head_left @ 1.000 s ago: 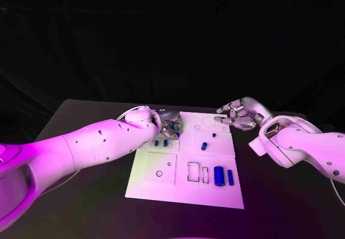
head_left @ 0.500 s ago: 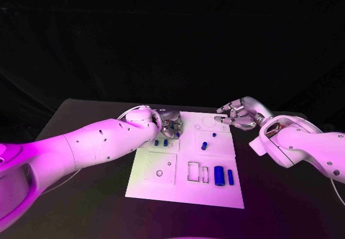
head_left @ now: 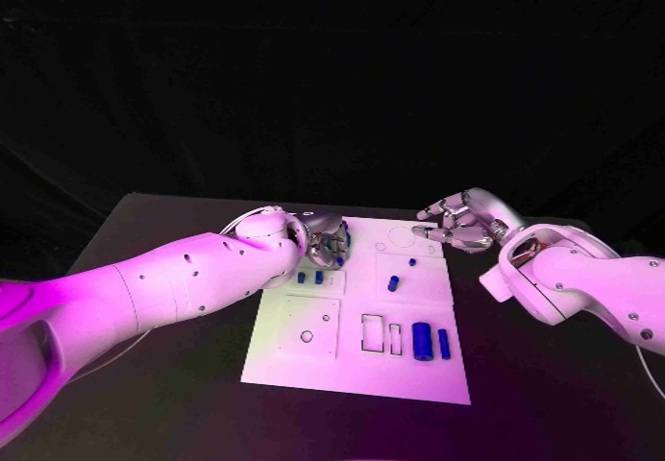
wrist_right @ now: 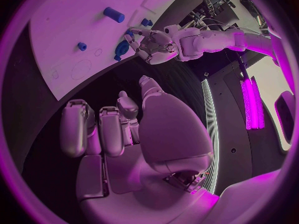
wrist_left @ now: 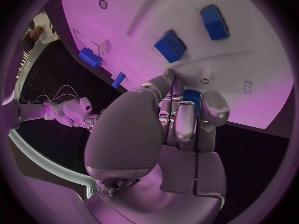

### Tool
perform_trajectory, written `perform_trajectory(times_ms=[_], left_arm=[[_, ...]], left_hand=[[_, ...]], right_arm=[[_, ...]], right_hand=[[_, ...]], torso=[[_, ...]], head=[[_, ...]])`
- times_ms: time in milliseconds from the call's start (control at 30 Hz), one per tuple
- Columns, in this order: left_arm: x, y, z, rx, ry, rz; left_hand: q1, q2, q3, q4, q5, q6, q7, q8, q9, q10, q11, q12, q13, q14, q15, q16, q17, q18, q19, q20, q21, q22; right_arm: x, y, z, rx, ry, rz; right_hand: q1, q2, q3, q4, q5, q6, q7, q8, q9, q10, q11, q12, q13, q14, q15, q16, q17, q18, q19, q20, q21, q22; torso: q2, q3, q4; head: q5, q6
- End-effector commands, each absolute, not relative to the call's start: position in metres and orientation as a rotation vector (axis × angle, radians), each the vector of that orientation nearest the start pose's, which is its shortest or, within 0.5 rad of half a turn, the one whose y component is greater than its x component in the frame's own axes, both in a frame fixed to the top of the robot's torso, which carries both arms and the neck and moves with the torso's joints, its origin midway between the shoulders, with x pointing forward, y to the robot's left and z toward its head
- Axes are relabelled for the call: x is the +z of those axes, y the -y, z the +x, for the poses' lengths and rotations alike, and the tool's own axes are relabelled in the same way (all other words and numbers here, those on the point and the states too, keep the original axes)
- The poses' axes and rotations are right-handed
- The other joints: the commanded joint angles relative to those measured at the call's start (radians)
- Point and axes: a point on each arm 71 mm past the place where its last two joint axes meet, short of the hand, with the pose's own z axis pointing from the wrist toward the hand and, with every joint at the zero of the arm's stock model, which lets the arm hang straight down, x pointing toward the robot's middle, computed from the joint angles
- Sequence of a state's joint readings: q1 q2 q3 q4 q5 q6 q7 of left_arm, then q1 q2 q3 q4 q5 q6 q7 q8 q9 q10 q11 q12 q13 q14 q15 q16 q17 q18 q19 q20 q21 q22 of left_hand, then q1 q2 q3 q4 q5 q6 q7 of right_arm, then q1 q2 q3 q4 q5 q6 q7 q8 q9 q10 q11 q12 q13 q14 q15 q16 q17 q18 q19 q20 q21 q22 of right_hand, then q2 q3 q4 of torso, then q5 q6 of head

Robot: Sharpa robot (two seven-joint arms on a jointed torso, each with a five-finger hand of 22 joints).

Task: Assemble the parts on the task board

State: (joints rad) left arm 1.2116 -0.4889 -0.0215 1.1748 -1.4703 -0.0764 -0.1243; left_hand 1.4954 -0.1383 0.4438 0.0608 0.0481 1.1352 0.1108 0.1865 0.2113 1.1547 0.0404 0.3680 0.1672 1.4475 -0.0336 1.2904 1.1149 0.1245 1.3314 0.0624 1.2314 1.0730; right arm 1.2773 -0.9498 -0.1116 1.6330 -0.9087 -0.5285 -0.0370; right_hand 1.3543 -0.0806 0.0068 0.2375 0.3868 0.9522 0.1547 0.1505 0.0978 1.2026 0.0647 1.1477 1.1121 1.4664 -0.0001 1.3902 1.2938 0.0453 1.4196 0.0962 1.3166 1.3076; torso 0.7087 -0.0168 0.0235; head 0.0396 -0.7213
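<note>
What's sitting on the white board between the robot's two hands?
In the head view, between the left hand and the right hand lies the task board's far end: faint circle outlines, a tiny blue part and a small blue cylinder.

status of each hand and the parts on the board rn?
left hand: over the board's far left corner, fingers curled on a blue part
right hand: held off the board's far right edge, holds nothing, fingers apart
task board: flat on the table
two large blue parts: lying side by side, near right

left hand (head_left: 327,240) | edged slightly left along the task board (head_left: 357,365) far edge | holding blue part (wrist_left: 192,95)
</note>
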Motion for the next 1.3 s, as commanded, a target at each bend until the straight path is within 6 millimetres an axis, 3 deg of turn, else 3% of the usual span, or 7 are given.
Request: perform_trajectory(times_ms=[33, 600, 867, 1300], left_arm=[[-0.199, -0.112, 0.537, -0.648, -1.819, 0.226], [-0.173, -0.149, 0.529, -0.667, -1.834, 0.132], [-0.176, -0.16, 0.532, -0.642, -1.871, 0.112], [-0.186, -0.164, 0.538, -0.609, -1.904, 0.102]], left_hand=[[-0.008, -0.001, 0.003, 0.003, 0.003, 0.008, 0.0, -0.005, -0.001, 0.007, 0.0, -0.005, -0.001, 0.008, 0.002, 0.003, 0.002, -0.017, 0.008, -0.001, 0.005, 0.001], [-0.017, -0.006, 0.005, 0.001, 0.003, 0.011, -0.001, -0.011, -0.003, 0.014, 0.0, -0.016, -0.003, 0.007, 0.002, 0.001, -0.005, -0.018, 0.008, -0.001, 0.007, 0.004], [-0.024, -0.009, 0.005, 0.002, 0.003, 0.013, -0.001, -0.014, -0.005, 0.018, 0.0, -0.023, -0.003, 0.005, 0.002, -0.001, -0.011, -0.018, 0.007, -0.001, 0.007, 0.004], [-0.026, -0.009, 0.006, 0.002, 0.003, 0.014, -0.001, -0.016, -0.005, 0.019, 0.0, -0.026, -0.004, 0.004, 0.002, -0.004, -0.015, -0.018, 0.007, -0.001, 0.008, 0.004]], right_arm=[[-0.161, 0.232, 0.473, 0.87, -1.59, 0.386], [-0.161, 0.235, 0.473, 0.862, -1.589, 0.39], [-0.162, 0.236, 0.473, 0.861, -1.591, 0.39], [-0.163, 0.235, 0.473, 0.863, -1.592, 0.39]], right_hand=[[0.003, 0.011, 0.0, 0.008, 0.004, 0.002, -0.005, 0.003, 0.002, -0.002, 0.0, 0.002, 0.002, 0.037, -0.01, -0.006, -0.002, 0.021, -0.008, 0.002, -0.006, 0.086], [0.003, 0.011, -0.001, 0.008, 0.004, 0.003, -0.006, 0.004, 0.002, -0.002, 0.0, 0.002, 0.002, 0.036, -0.01, -0.007, -0.002, 0.021, -0.008, 0.002, -0.006, 0.086], [0.003, 0.011, -0.001, 0.008, 0.004, 0.003, -0.006, 0.004, 0.002, -0.002, 0.0, 0.002, 0.002, 0.036, -0.01, -0.007, -0.002, 0.021, -0.008, 0.002, -0.006, 0.086], [0.004, 0.011, -0.001, 0.008, 0.005, 0.004, -0.006, 0.005, 0.002, -0.002, 0.0, 0.001, 0.001, 0.037, -0.01, -0.007, -0.002, 0.021, -0.008, 0.002, -0.008, 0.085]], torso=[[0.0, 0.0002, 0.0009], [-0.001, 0.0011, 0.0017], [0.001, -0.0015, 0.0013], [0.002, -0.0008, -0.0007]], head=[[0.0, 0.004], [-0.001, 0.007], [0.001, 0.008], [0.009, 0.011]])
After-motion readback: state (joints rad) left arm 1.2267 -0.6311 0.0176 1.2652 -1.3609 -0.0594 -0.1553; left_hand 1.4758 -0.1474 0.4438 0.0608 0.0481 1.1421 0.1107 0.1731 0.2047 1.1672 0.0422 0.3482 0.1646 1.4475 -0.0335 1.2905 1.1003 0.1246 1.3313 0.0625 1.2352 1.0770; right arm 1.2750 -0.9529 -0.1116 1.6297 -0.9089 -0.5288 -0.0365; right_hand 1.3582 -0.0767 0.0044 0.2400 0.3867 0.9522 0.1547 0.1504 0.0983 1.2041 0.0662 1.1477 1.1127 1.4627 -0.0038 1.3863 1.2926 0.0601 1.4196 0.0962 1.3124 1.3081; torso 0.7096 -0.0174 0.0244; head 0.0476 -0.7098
